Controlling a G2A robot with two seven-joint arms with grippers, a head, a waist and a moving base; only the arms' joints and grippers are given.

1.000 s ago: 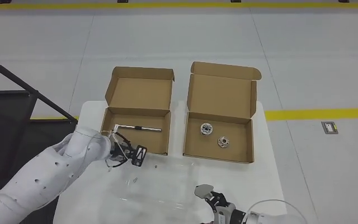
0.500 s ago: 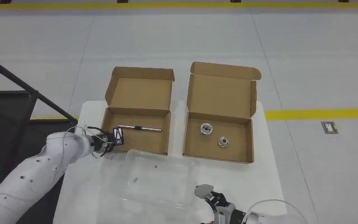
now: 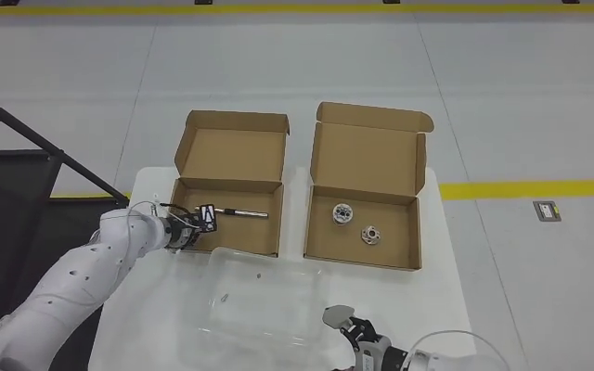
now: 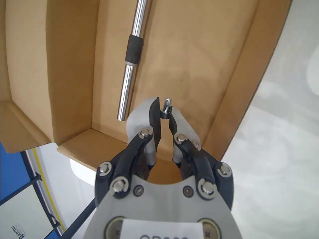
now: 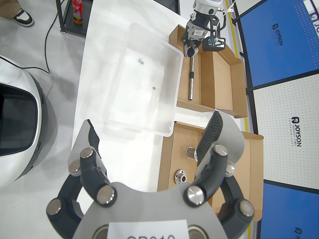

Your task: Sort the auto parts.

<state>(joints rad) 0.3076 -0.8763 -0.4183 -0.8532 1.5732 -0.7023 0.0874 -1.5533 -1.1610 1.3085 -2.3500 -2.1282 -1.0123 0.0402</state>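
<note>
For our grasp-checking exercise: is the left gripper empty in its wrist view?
No, the left gripper pinches a small threaded bolt above the cardboard box.

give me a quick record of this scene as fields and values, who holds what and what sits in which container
left pincer: shut on a small bolt, above the rod box
right pincer: open, nothing between its fingers
rod box: cardboard, lid open, one metal rod lying inside
second box: cardboard, lid open, two round metal parts inside
clear bin: two small parts inside
</note>
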